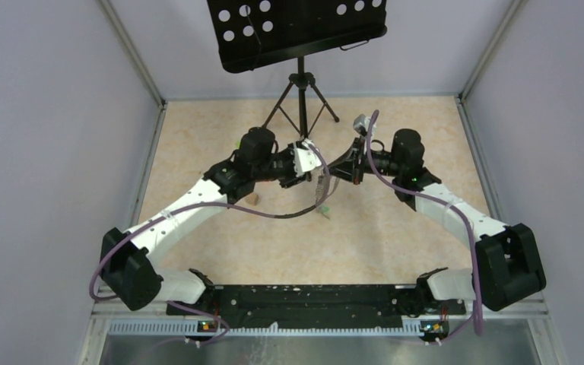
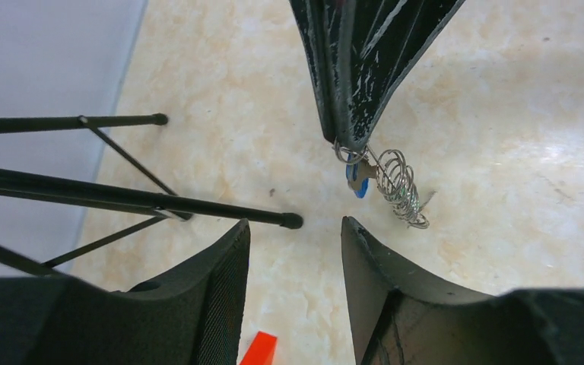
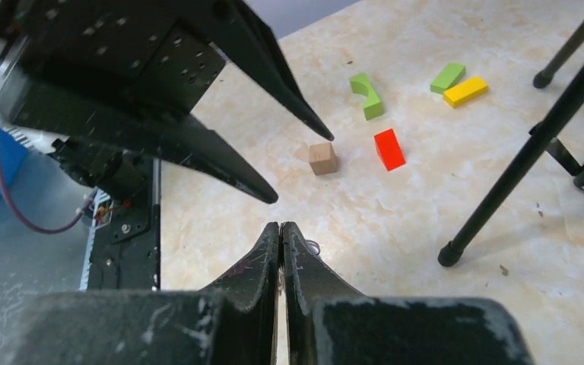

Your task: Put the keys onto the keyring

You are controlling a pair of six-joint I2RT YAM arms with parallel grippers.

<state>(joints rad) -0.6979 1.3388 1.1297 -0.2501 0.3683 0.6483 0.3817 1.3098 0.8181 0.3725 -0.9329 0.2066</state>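
In the left wrist view my right gripper point(image 2: 347, 143) reaches in from above, shut on a thin wire ring of the keyring point(image 2: 399, 190). The keyring's silvery coiled chain hangs below its tips, above the floor. A key with a blue tag point(image 2: 357, 183) dangles on the same ring beside the coil, and from above a small green piece shows at the bundle's lower end. My left gripper point(image 2: 295, 228) stands open just short of them, with nothing between its fingers. From above, the bundle point(image 1: 322, 192) hangs where both grippers meet. In the right wrist view the right gripper point(image 3: 280, 226) is pressed shut.
A black tripod stand point(image 1: 301, 99) is at the back; its legs point(image 2: 198, 207) cross the left wrist view, one foot point(image 3: 450, 255) near the right gripper. Loose on the floor: a wooden cube point(image 3: 322, 158), red block point(image 3: 388, 148), green blocks point(image 3: 367, 95), yellow block point(image 3: 465, 90).
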